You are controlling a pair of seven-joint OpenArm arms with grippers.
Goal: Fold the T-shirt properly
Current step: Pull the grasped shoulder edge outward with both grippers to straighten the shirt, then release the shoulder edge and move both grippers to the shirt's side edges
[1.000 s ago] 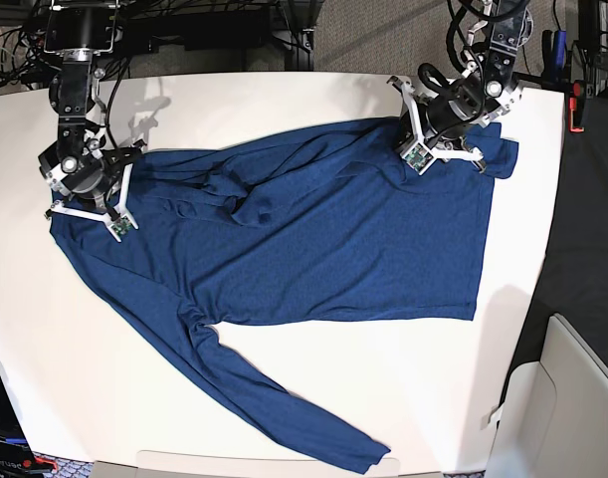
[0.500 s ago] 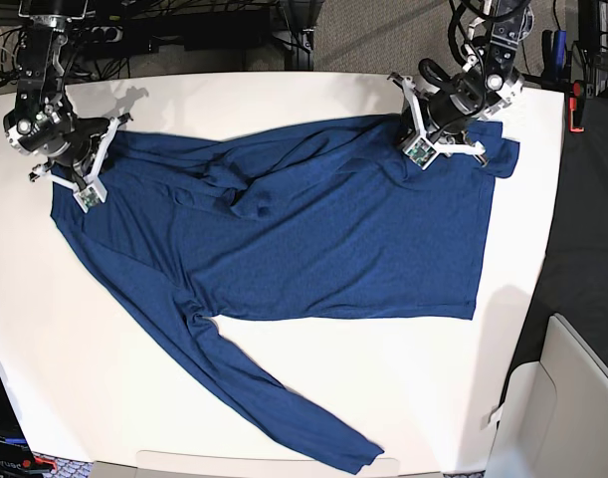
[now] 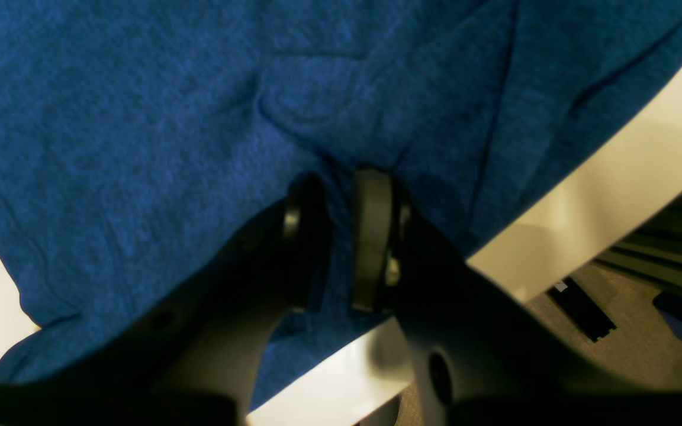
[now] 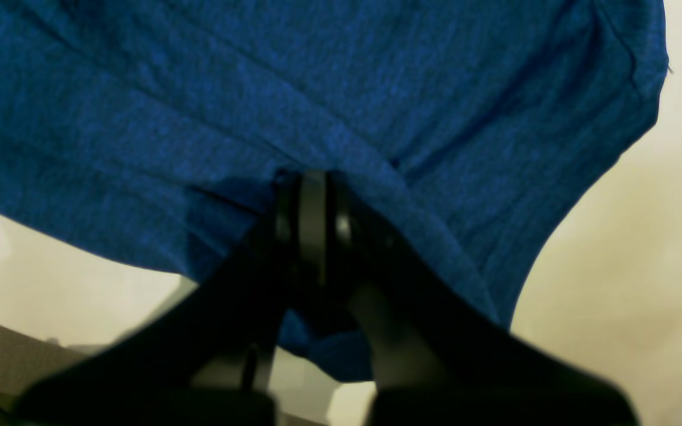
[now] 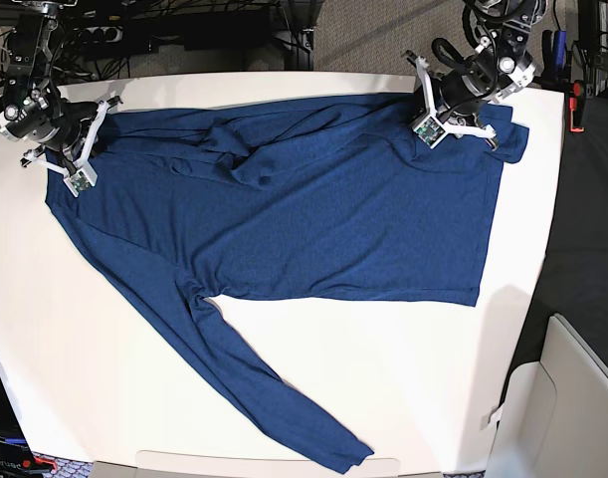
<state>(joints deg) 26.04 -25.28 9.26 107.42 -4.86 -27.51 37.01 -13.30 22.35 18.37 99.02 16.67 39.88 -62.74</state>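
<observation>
Navy T-shirt lies stretched between both clamped grippers.

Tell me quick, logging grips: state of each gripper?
Left gripper: shut on the T-shirt.
Right gripper: shut on the T-shirt.

T-shirt flat on table, sleeve toward front edge.

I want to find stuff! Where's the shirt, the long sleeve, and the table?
shirt point(image 5: 343, 219), base view, middle of the body.
sleeve point(image 5: 254, 398), base view, midway along it.
table point(image 5: 413, 378), base view, bare white top.
</observation>
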